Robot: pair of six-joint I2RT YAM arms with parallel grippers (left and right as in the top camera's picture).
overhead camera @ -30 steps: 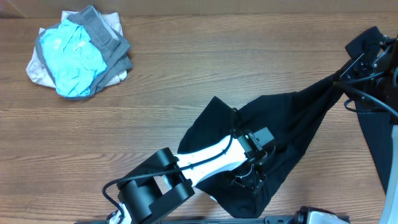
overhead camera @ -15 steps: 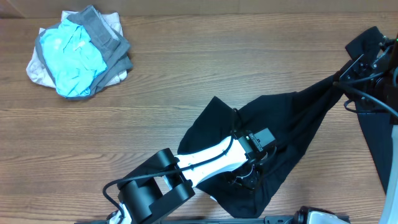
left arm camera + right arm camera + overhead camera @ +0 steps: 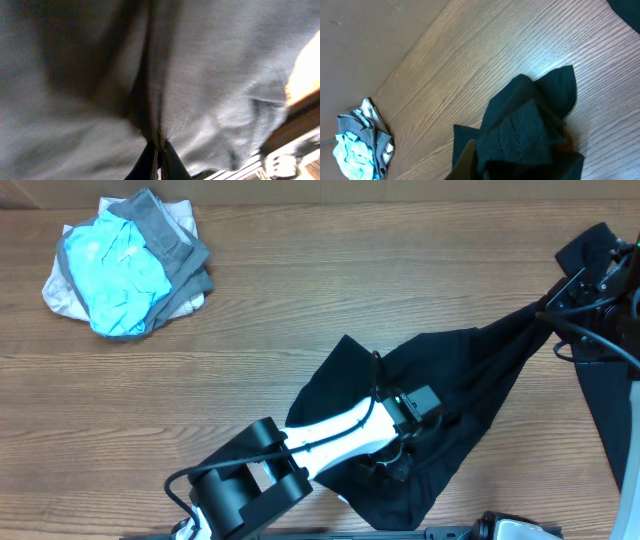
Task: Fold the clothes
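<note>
- Left pincer (image 3: 392,468) is pressed together on the clothes (image 3: 470,375), close to the table's front edge. My left wrist view shows the fingertips (image 3: 159,152) nipping a raised ridge of fabric.
- Far left, at the back corner, I see a light-blue, grey and beige bundle (image 3: 125,260), close to the rim of the table (image 3: 300,320).
- Between the bundle and the clothes there is a wide stretch of bare wood across the middle and back.
- The clothes lie right of centre, drawn into a dark band running diagonally toward the back right.
- Right pincer (image 3: 556,298) pinches that far end, close to the right edge.
- More black cloth (image 3: 598,415) lies along the right edge, just beyond.
</note>
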